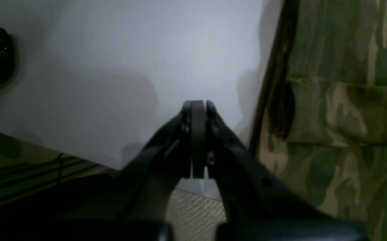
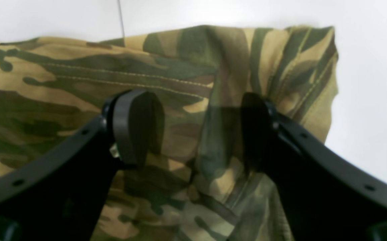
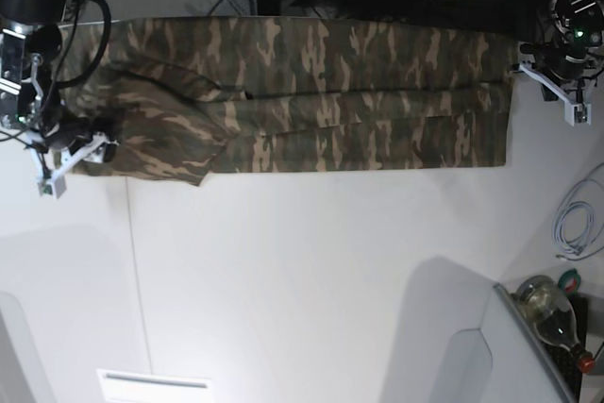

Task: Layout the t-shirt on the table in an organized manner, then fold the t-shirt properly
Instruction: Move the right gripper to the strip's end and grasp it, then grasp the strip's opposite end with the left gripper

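The shirt (image 3: 311,92) lies at the far side of the desk (image 3: 311,271) as a long flat band, its sides apparently already folded inward. The sleeve end beneath the right pincer (image 2: 193,130) is bunched and creased. That pincer stands wide, astride the cloth, gripping nothing. The left pincer (image 1: 198,140) is fully closed and empty over bare desk, just beside the shirt's edge. Remaining, by judgement: smooth the bunched end, then fold the band crosswise.

Tabletop (image 3: 302,271) bare and passable across the near half. Shirt (image 3: 311,110) spans the far edge; bottle (image 3: 552,318) and cable (image 3: 576,224) (near corner, left arm's side) crowd that margin.
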Robot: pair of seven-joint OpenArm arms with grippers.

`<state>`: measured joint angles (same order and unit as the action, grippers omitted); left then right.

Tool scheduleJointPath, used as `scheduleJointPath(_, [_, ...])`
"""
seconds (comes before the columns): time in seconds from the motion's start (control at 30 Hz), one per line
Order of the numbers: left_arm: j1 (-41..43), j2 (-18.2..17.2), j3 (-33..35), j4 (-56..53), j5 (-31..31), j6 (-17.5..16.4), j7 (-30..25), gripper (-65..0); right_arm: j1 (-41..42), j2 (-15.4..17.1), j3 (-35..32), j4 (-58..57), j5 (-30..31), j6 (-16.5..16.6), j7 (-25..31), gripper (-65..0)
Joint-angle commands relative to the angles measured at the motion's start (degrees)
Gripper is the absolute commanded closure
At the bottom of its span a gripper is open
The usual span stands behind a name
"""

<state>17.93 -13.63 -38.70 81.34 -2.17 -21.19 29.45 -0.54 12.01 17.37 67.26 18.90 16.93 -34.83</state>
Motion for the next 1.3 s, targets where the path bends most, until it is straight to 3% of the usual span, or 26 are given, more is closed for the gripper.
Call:
scheduleJointPath(0.0, [-0.1, -1.1, -0.5, 0.8, -0.3, 0.3, -0.8, 0.0, 1.2, 0.7, 0.2, 0.8, 0.4, 0.2, 0.9, -36.8])
scheduleJointPath(0.13, [-0.1, -1.1, -0.5, 0.7, -0.3, 0.3, -0.8, 0.0, 1.2, 0.6, 0.2, 1.4, 0.4, 0.3, 0.8, -24.9])
scheduleJointPath(0.43, [-0.2, -1.1, -0.4, 0.7, -0.3, 0.3, -0.8, 0.0, 1.1, -0.4, 0.2, 1.4, 0.4, 0.3, 0.8, -21.2])
scheduleJointPath(0.57, [-0.2, -1.2, -0.5, 0.7, -0.3, 0.3, -0.8, 0.0, 1.1, -0.4, 0.2, 1.4, 0.4, 0.3, 0.7, -0.2])
scheduleJointPath(0.9, [-0.2, -1.2, -0.4, 0.7, -0.3, 0.3, -0.8, 0.0, -0.9, -0.5, 0.2, 6.3, 0.4, 0.3, -1.5, -1.2])
scheduleJointPath(1.27, [-0.2, -1.2, -0.4, 0.7, -0.3, 0.3, -0.8, 0.0, -8.0, -4.2, 0.5, 22.4, 0.6, 0.4, -13.6, -1.2])
